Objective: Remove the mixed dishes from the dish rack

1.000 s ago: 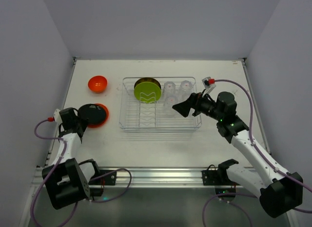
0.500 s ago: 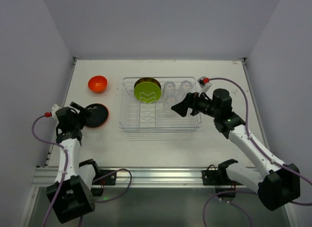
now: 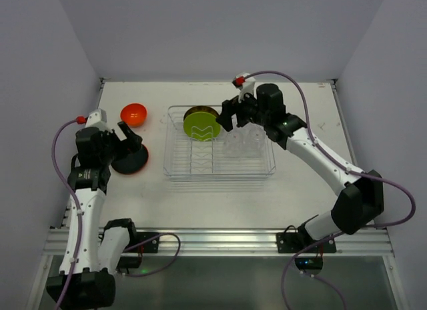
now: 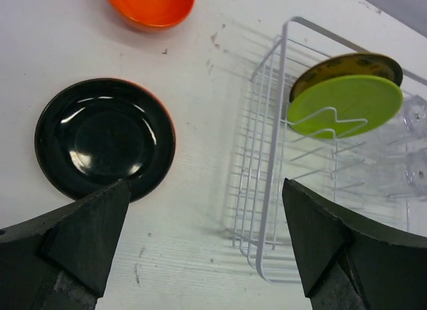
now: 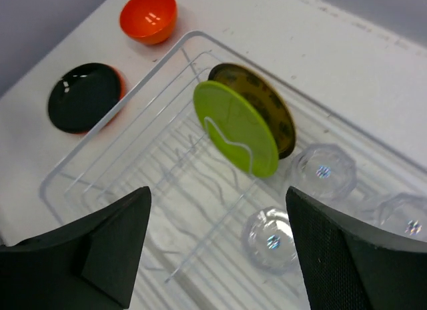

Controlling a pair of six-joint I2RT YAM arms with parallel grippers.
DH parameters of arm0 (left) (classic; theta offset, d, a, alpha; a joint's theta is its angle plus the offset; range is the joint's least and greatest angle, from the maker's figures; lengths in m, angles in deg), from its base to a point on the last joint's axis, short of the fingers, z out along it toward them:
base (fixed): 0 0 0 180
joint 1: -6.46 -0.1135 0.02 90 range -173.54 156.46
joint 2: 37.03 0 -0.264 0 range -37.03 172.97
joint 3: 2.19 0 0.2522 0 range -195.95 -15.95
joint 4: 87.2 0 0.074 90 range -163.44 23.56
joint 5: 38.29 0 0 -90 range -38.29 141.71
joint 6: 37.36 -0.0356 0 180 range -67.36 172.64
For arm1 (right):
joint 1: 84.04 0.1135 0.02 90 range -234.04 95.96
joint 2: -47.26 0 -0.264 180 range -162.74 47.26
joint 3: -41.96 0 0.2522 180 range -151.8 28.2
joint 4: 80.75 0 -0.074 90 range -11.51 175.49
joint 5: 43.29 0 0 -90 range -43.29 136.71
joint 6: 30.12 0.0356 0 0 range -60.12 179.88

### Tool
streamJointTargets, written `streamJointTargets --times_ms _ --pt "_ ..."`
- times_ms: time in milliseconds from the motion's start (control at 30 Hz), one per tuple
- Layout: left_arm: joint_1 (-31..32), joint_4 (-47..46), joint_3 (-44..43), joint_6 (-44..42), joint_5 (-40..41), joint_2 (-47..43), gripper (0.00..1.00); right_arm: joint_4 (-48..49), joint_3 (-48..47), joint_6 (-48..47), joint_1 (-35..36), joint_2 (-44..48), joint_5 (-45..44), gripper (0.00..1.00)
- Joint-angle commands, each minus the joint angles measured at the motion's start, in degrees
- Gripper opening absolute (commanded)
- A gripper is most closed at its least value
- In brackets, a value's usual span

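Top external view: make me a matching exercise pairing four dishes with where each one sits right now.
1. orange bowl
2. black plate
3. lime green plate
4. clear cups

A. on edge in the dish rack's ribs
B. flat on the table, left of the rack
C. in the rack's right part
D. on the table, by the rack's far-left corner

Pairs: 1-D, 2-B, 3-A, 4-C

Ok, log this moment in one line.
left end effector: open, by black plate | right end effector: open, over dish rack | racked: lime green plate
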State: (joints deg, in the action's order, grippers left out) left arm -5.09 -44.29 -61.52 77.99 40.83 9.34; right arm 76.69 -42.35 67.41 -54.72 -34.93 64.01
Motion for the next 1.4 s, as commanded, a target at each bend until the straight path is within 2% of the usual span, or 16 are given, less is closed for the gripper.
streamJointTargets --times_ms 0,67,133,233,300,433,900,1133,1167,1267,1300,1367 --pt "6.4 6.5 -4.2 -5.7 7.8 -1.9 1.00 -4.4 -7.1 -15.4 2.5 -5.3 -9.2 0.82" --pt "8.0 3.1 -1.9 -4.9 8.9 -3.6 1.00 -4.7 -11.1 -19.1 3.0 -9.6 -7.3 0.81" --pt "7.9 -2.3 3.6 -4.0 5.3 -5.6 1.00 -5.5 -14.6 -21.8 3.4 -13.4 -5.4 0.79" --pt "8.2 -0.7 2.5 -4.8 3.7 -3.7 1.00 -6.6 -18.0 -26.7 3.3 -16.8 -1.5 0.77" --pt "8.6 -0.9 2.7 -4.5 4.3 -3.7 1.00 -7.1 -21.5 -27.7 3.4 -20.4 -1.2 0.71" --pt "9.0 -1.1 2.9 -4.4 4.0 -4.3 1.00 -11.0 -28.2 -29.9 3.4 -27.0 -0.5 0.65" --pt "9.3 -1.5 2.9 -4.9 2.6 -2.2 1.00 -11.9 -32.8 -31.7 3.4 -35.9 5.4 0.58" --pt "9.5 -1.5 2.8 -5.0 2.5 -2.2 1.00 -15.9 -35.5 -35.1 3.4 -38.9 7.4 0.37" --pt "9.6 -1.5 2.8 -5.0 2.5 -2.2 1.00 -15.9 -35.0 -35.3 3.5 -38.8 8.3 0.29" --pt "9.5 -1.5 2.8 -5.0 2.4 -2.2 1.00 -15.1 -33.7 -35.7 3.5 -37.2 9.3 0.18" --pt "9.5 -1.5 2.8 -5.0 2.4 -2.2 1.00 -14.8 -32.7 -35.8 3.6 -36.5 9.7 0.11" --pt "9.6 -1.5 2.8 -5.0 2.5 -2.4 1.00 -13.1 -31.2 -35.8 4.0 -34.0 10.0 0.06"
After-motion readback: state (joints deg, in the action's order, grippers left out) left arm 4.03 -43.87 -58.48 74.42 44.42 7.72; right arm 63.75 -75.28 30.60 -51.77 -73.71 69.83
